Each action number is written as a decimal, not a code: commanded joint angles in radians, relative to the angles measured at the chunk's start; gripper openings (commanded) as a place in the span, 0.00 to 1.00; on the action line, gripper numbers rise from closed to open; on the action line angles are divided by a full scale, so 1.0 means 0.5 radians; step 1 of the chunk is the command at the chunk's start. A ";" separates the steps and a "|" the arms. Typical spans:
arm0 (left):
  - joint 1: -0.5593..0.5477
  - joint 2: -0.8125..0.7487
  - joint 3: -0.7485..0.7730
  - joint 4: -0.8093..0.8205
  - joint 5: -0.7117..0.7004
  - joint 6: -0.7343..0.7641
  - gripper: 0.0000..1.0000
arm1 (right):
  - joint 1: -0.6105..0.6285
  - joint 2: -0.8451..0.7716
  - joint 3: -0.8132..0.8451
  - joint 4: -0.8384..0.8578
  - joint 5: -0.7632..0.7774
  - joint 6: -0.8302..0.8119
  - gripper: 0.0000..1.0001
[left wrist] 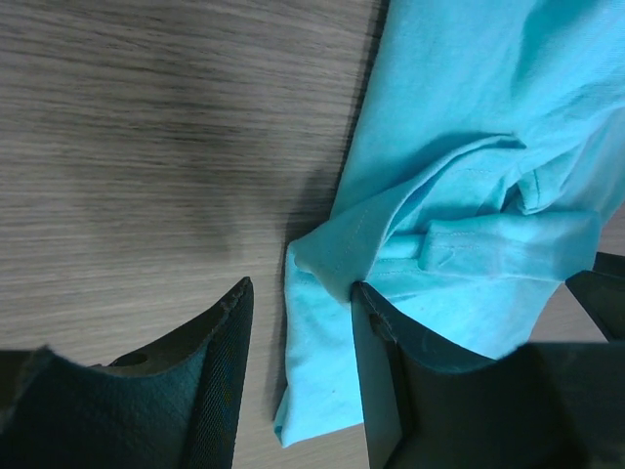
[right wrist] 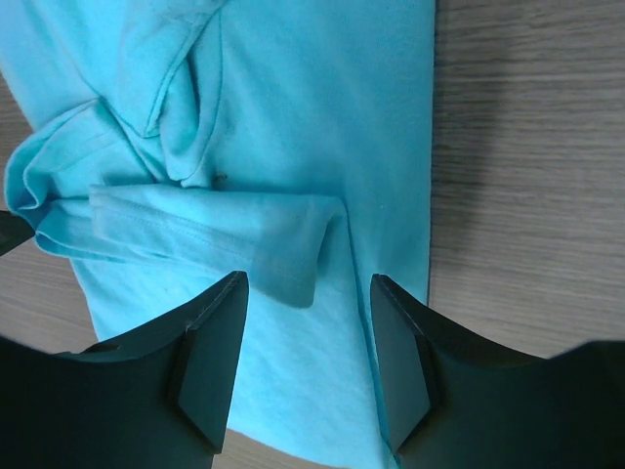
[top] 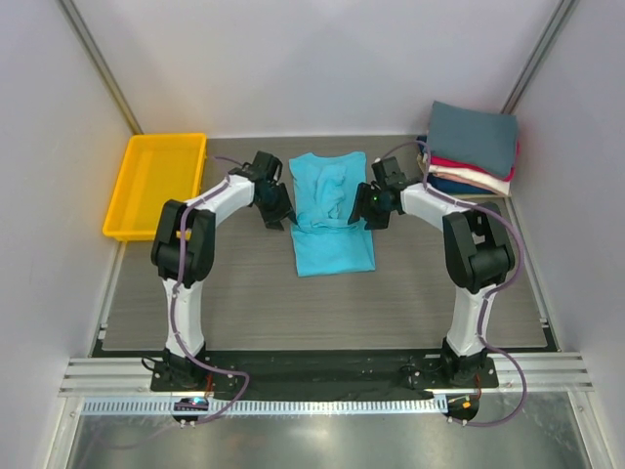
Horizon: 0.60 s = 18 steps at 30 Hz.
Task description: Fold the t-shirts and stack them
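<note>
Work surface: grey wood-grain table (top: pixel 195 313), enclosed by plain white walls (top: pixel 293 68).

State of left gripper (left wrist: pixel 298 381): jaws parted, nothing clamped. Between the fingers (left wrist: pixel 220 391), a bunched edge of the turquoise t-shirt (left wrist: pixel 469 147), lying on the table, up against the tip of one finger and clear of the other. Finger roots cut off by the lower frame edge.

State of right gripper (right wrist: pixel 305 366): jaws parted, nothing clamped. Just ahead of the fingertips, a folded-over sleeve flap (right wrist: pixel 244 230), its tip reaching into the gap. Contact with either pad not discernible.

Between the two grippers: turquoise t-shirt flat on the table, partly folded, rumpled in the middle. Neckline lost in the folds.

Beyond the right gripper, off to its outer side: stack of folded t-shirts (top: pixel 471 147), slate-grey on top, with red, cream and navy edges below. Lower layers mostly hidden, count uncertain.

Beyond the left gripper, off to its outer side and well apart: yellow tray (top: pixel 156 181).
</note>
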 commanded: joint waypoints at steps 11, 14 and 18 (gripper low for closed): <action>-0.001 0.070 0.114 0.095 0.055 0.036 0.43 | 0.002 0.147 0.186 0.086 -0.046 -0.024 0.40; -0.001 0.070 0.123 0.095 0.049 0.039 0.42 | 0.002 0.131 0.192 0.083 -0.043 -0.039 0.40; -0.004 0.067 0.132 0.086 0.039 0.042 0.42 | 0.002 0.113 0.213 0.062 -0.028 -0.055 0.41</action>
